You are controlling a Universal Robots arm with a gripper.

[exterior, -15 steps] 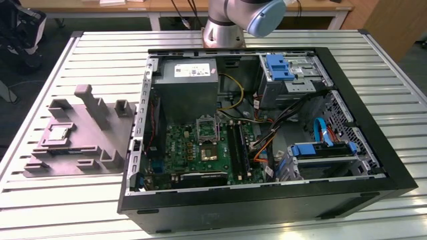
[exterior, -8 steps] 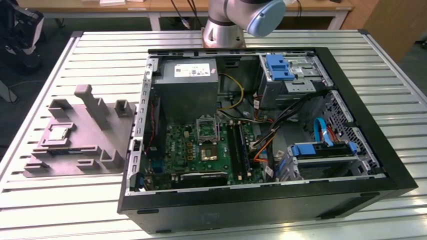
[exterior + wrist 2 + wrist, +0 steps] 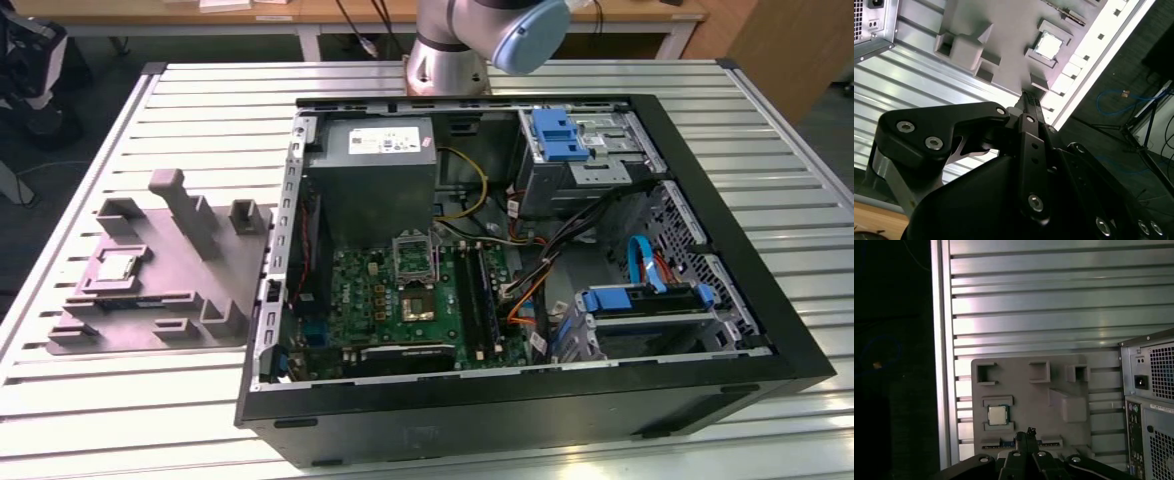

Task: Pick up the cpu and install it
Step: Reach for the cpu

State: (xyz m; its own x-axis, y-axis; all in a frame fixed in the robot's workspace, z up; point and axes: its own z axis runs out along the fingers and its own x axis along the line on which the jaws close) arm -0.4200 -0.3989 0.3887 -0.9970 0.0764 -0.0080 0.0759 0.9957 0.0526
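Pick not started, we judge: the cpu (image 3: 118, 265) sits in its pocket on the grey fixture (image 3: 174, 275) on the counter (image 3: 200, 100), at 9 o'clock of the open PC case (image 3: 534, 420) in the exterior view, with the end effector (image 3: 1029, 432) above the fixture, fingers together, gripping nothing.

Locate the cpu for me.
The cpu lies in a pocket of the grey tray, at the exterior view's left, outside the open computer case.
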